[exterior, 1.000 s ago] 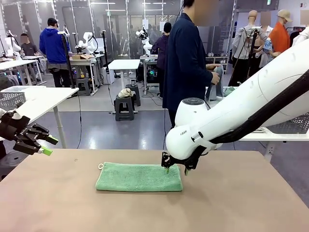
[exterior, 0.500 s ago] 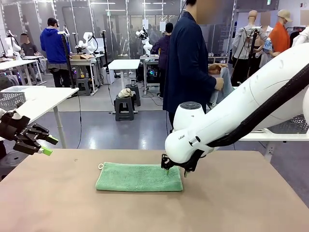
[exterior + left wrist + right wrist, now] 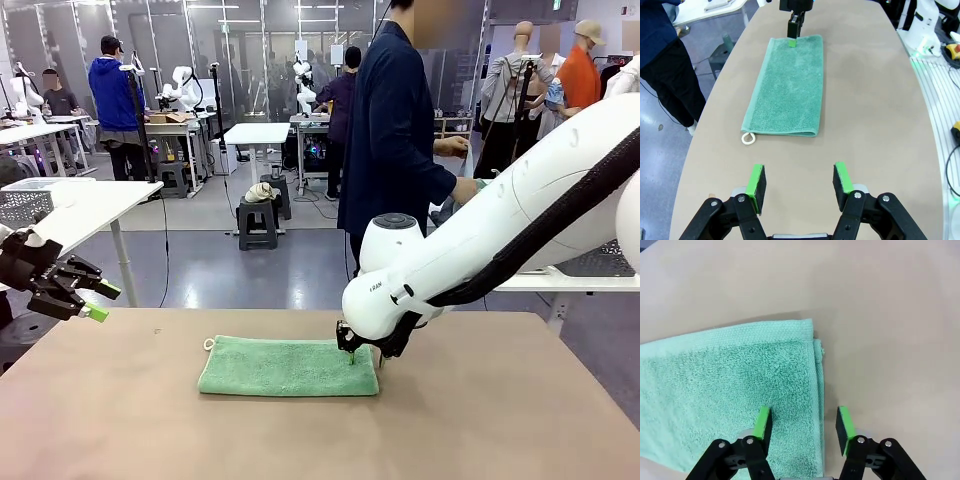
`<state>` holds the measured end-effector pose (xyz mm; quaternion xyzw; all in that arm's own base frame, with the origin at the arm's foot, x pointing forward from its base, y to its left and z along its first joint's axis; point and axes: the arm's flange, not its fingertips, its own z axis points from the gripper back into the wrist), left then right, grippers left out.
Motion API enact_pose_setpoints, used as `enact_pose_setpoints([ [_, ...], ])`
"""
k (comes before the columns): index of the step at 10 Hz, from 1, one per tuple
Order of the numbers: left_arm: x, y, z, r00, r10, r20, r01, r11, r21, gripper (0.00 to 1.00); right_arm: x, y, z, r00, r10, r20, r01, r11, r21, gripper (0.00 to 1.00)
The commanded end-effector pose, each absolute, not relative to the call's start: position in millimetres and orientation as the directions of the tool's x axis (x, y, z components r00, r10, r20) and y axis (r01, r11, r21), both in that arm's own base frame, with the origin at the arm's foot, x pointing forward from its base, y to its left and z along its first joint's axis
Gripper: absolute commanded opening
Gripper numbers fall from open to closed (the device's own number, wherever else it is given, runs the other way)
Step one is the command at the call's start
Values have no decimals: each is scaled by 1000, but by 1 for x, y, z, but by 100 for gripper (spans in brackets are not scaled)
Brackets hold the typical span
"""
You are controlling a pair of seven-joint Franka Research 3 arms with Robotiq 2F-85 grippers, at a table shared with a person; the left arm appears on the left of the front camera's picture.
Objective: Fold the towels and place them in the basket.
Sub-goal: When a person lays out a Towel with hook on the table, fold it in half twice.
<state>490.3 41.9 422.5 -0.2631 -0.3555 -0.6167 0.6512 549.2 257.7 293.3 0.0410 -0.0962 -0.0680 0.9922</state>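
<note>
Worktop (image 3: 480, 420): you have a tan surface, bare along the edge nearest you.
Left fingers (image 3: 799, 172): your left gripper's fingers stand apart with nothing between the green pads. In the front view the gripper (image 3: 102, 302) hangs at the worktop's left edge, off the surface and well apart from the towel.
Towel (image 3: 280, 367): one mint-green towel lies flat near the middle of the worktop, folded into a long strip that runs left to right. You can see more than one layer at its right end in the right wrist view (image 3: 715, 380). The left wrist view looks along its length (image 3: 787, 90).
Loop (image 3: 747, 138): the small white loop lies on the worktop at the towel's far left corner.
Right fingers (image 3: 803, 415): your right gripper points straight down on the towel's right end. Its fingers are spread, one pad on the terry and the other just past the towel's short edge over bare worktop. They straddle that edge and have not pinched it. The front view puts the gripper (image 3: 362, 357) at the towel's right edge.
Person (image 3: 390, 130): someone in a dark coat stands side-on beyond the far edge.
Basket (image 3: 600, 262): you can make out a dark mesh wall on a white table at far right, behind the right arm.
</note>
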Motion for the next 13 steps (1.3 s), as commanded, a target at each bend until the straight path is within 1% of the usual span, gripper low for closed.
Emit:
enact_pose_setpoints([
  [1,490,42,423,-13,-615,788,990,102,96,69,552,267,288,958,-185,219,172,982,80,65],
  [3,490,42,423,-13,-615,788,990,102,96,69,552,267,287,961,-180,210,167,983,80,65],
  [4,490,42,423,-13,-615,788,990,102,96,69,552,267,288,962,-180,204,167,983,81,46],
  [5,490,42,423,-13,-615,788,990,102,96,69,553,267,287,963,-179,200,166,983,82,46],
  [6,490,42,423,-13,-615,788,990,102,96,69,554,266,286,967,-176,186,160,983,95,27],
  [7,490,42,423,-13,-615,788,990,102,96,69,554,264,284,968,-175,179,159,982,101,41],
  [8,490,42,423,-13,-615,788,990,102,96,69,554,263,284,968,-177,176,160,981,106,7],
  [9,490,42,423,-13,-615,788,990,102,96,69,554,261,284,968,-181,174,163,980,112,21],
  [10,490,42,423,-13,-615,788,990,102,96,69,554,260,284,968,-183,174,166,980,111,0],
  [11,490,42,423,-13,-615,788,990,102,96,69,554,259,284,968,-184,171,167,980,110,2],
  [13,490,42,423,-13,-615,788,990,102,96,69,555,258,282,970,-180,163,165,981,104,0],
])
